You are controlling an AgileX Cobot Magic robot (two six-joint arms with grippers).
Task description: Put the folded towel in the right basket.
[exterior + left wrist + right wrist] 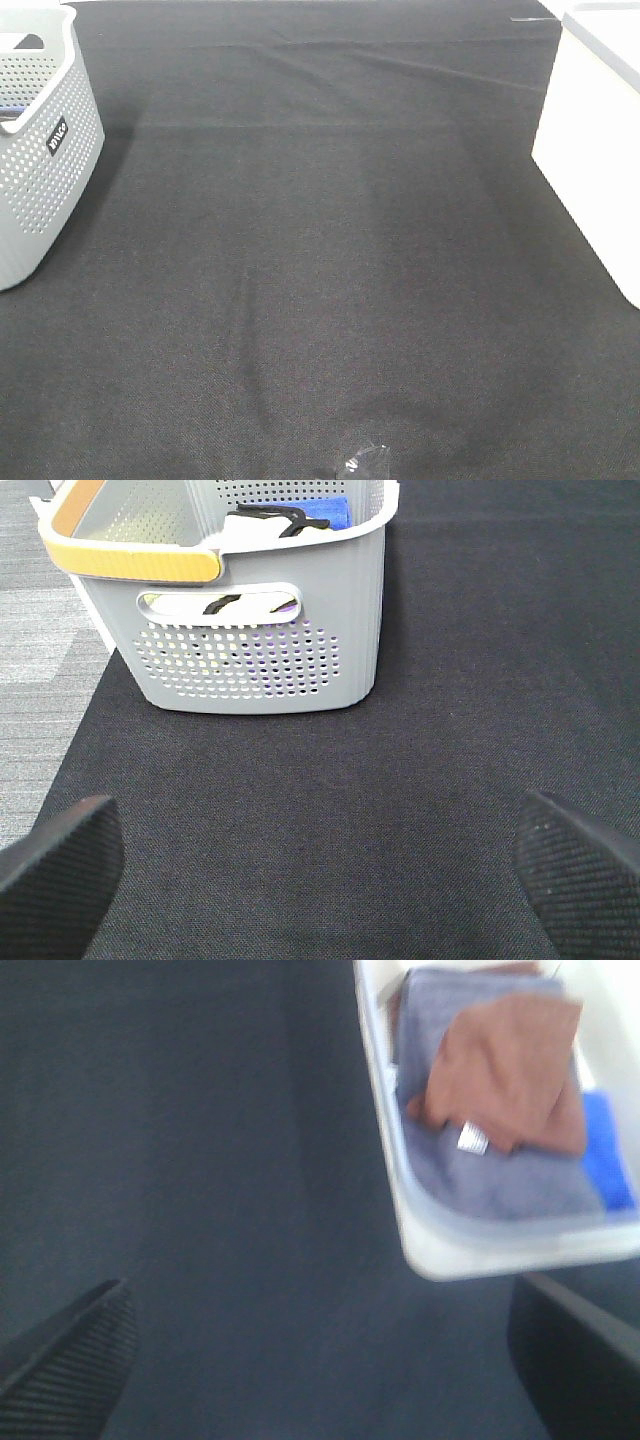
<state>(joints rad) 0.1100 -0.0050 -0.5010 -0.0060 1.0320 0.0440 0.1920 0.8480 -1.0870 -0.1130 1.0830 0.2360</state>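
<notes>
Overhead, the black tabletop [330, 280] lies bare between 2 containers: a grey perforated basket [40, 160] at the left edge and the white right basket [595, 150] at the right edge. No arm reaches into this view, and no towel lies on the cloth.

Next, the left wrist camera looks at the grey basket from the side, with its yellow-topped handle [135, 562] and some dark and blue items inside. The left hand [320, 870] hangs low over the tabletop, its pads set wide apart and holding nothing.

Finally, the right wrist picture is blurred. It shows the white basket from above, and inside it a brown folded towel [510, 1070] rests on a grey-blue towel [480, 1170], with something bright blue beside them. The right hand [320, 1350] is spread wide and empty, just outside the basket's rim.

By my reckoning the towel is already delivered, so doing this step well means drawing the right arm clear without clipping the rim or dragging the stack.
</notes>
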